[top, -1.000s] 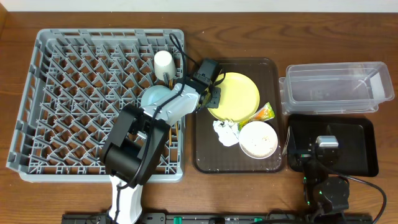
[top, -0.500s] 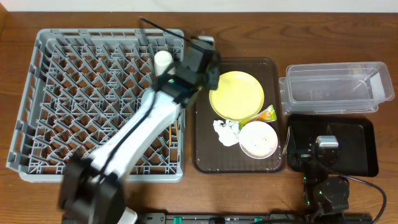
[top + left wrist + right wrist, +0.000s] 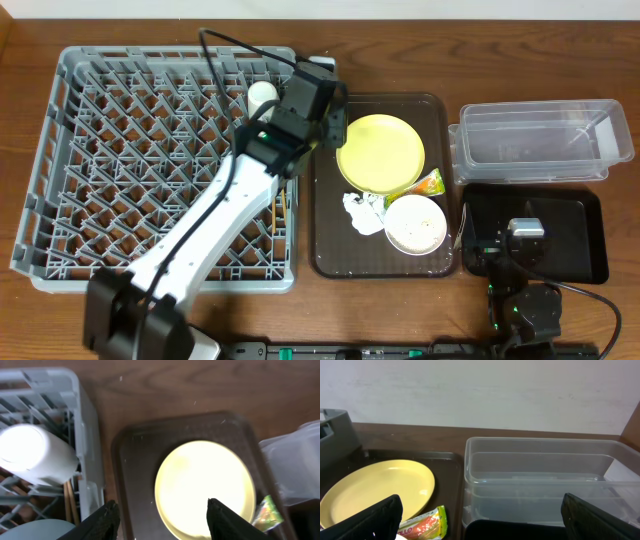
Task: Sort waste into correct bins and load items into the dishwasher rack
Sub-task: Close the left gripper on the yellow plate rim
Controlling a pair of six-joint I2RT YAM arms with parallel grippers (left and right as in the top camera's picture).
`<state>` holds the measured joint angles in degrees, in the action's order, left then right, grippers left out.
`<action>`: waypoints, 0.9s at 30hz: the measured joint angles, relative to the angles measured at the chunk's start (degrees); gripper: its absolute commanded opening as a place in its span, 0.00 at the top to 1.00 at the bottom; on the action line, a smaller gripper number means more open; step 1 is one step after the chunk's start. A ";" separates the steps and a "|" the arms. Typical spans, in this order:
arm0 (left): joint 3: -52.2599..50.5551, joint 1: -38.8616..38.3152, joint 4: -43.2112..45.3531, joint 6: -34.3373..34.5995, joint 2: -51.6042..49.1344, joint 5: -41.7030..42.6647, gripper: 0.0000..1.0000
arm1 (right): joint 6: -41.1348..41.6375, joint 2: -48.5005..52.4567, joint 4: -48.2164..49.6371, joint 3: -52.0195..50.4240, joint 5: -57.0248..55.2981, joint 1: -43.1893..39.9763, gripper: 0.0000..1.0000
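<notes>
Left gripper (image 3: 162,507) has its fingers apart with nothing between them, hovering over the left side of the yellow plate (image 3: 380,152), which sits on the brown tray (image 3: 330,250) just right of the rack (image 3: 100,150). My read is we're on the plate-loading step: the cup (image 3: 262,93) and chopsticks (image 3: 281,208) are in the rack already, while the tissue (image 3: 363,212), wrapper (image 3: 428,182) and white bowl (image 3: 415,223) wait on the tray. The plate's round, so there's no long axis to line up with. It just lies flat, face up. Next I'd need to drop onto the near rim, pinch the lip, then tip it on edge between the pegs. Right gripper (image 3: 480,510) is parked wide open by the clear tub (image 3: 540,140).
</notes>
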<state>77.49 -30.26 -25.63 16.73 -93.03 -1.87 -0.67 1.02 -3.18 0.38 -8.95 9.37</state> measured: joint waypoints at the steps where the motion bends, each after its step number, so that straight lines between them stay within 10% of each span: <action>1: 0.00 0.00 0.02 0.13 -1.16 -0.02 0.52 | 0.00 0.00 0.00 0.00 0.00 0.00 0.01; 27: -0.11 -0.39 6.80 -0.17 -25.59 2.99 0.57 | 0.00 0.00 0.00 0.00 0.00 0.00 0.01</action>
<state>77.38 -30.65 -18.83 16.56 -118.63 1.13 -0.67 1.02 -3.18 0.38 -8.95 9.37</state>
